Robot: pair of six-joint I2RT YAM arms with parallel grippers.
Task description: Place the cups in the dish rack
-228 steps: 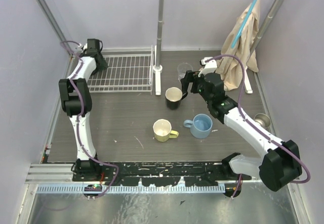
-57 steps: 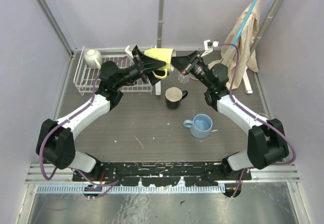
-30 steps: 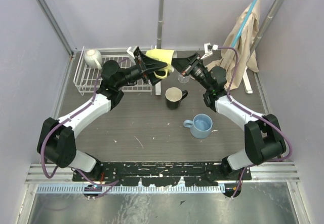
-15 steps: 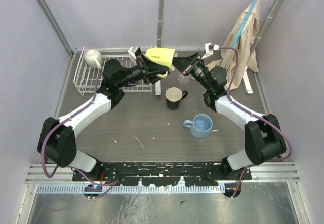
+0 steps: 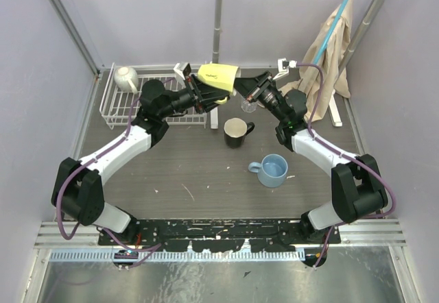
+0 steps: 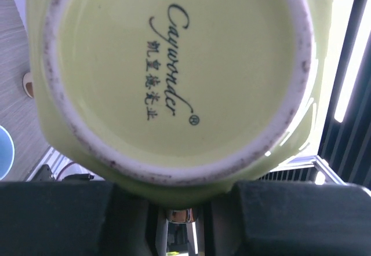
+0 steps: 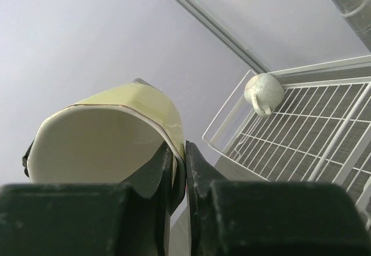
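We find the right end effector [image 7: 181, 153] clenched on the rim of the yellow mug [image 5: 219, 76], aloft near the dish rack [image 5: 113, 109]. The left end effector [image 6: 182, 208] sits at the mug's base; we cannot tell its grip.

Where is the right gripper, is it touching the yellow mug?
Touching. The right wrist view shows the right gripper pinching the rim of the yellow mug, one finger inside and one outside.

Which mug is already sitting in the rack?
The cream-white mug, in the far left corner of the dish rack. The yellow mug is held in the air; the black mug and light blue mug stand on the table.
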